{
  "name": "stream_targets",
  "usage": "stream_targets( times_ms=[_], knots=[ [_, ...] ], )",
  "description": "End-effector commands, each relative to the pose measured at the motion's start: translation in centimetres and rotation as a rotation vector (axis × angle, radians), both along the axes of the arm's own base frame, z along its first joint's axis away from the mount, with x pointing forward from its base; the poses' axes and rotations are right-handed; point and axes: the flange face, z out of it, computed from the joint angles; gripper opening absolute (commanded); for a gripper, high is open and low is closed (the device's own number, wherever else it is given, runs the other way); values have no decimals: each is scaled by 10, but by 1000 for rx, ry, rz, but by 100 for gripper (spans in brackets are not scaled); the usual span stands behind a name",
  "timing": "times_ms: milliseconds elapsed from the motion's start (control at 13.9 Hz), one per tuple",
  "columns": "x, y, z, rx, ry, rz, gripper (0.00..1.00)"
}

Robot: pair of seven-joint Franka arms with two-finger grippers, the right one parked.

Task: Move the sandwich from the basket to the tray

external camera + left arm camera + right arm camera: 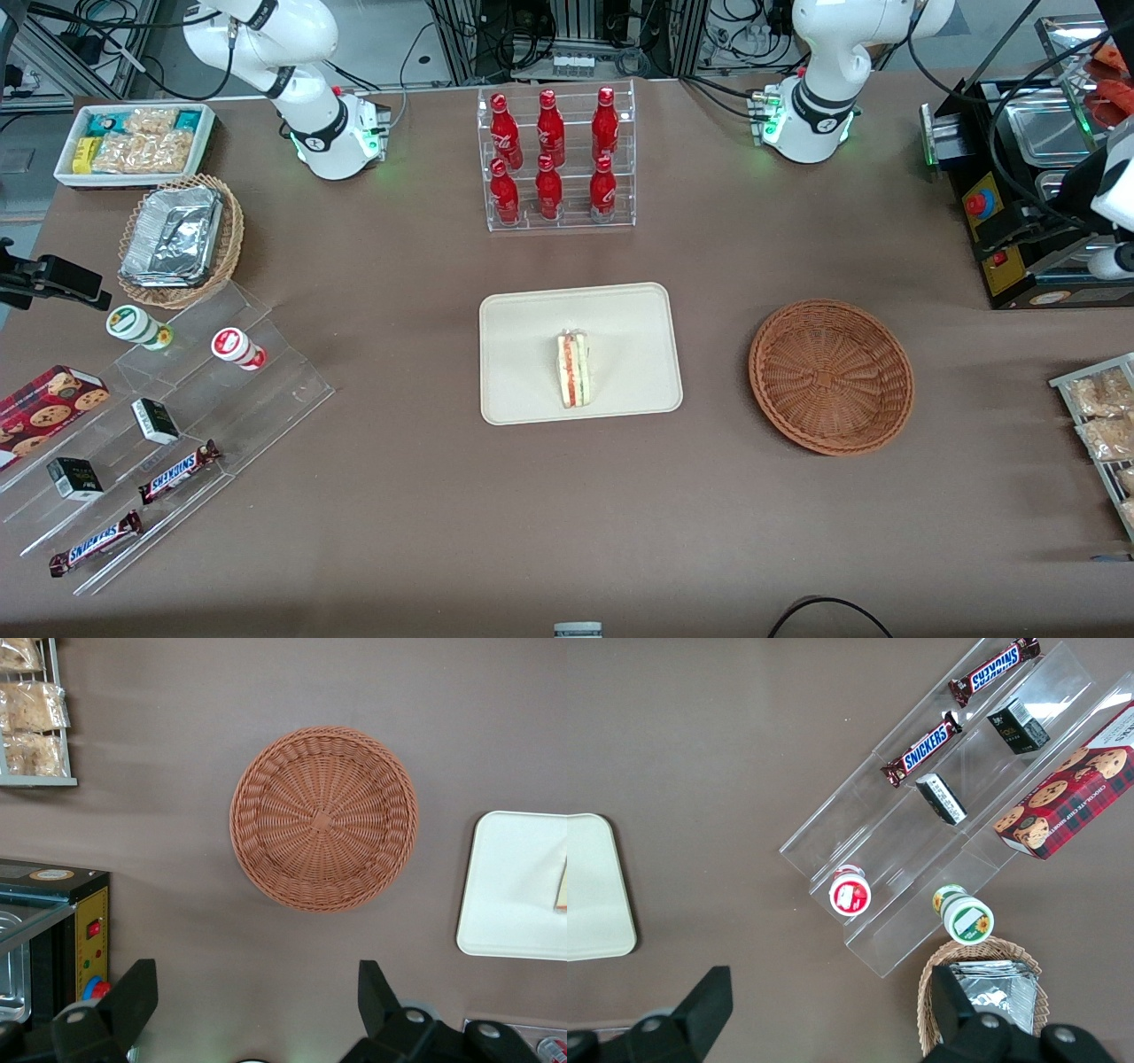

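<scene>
The sandwich (574, 369), a pale wedge with red and green filling, lies on the cream tray (620, 310) in the middle of the table. A sliver of it (562, 886) also shows on the tray (509, 895) in the left wrist view. The reddish-brown wicker basket (831, 377) stands empty beside the tray, toward the working arm's end; it also shows in the left wrist view (323, 818). My left gripper (257, 979) is open and empty. It hangs high above the table, farther from the front camera than the basket, near the black appliance.
A clear rack of red bottles (556, 159) stands farther from the camera than the tray. A black appliance (1019, 213) and a rack of snack bags (1103, 425) are at the working arm's end. A clear stepped stand with candy (159, 425), a foil-filled tan basket (180, 239) and a white snack bin (133, 142) are at the parked arm's end.
</scene>
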Motion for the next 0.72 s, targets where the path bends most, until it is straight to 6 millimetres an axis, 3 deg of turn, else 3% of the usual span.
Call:
stream_targets(
  times_ms=[0,360,649],
  knots=[
    [6,15,0,-19,-12,-48,100],
    [19,10,-15,-16,4,-99,100],
    [20,5,-11,-18,2,-116,100]
  ],
)
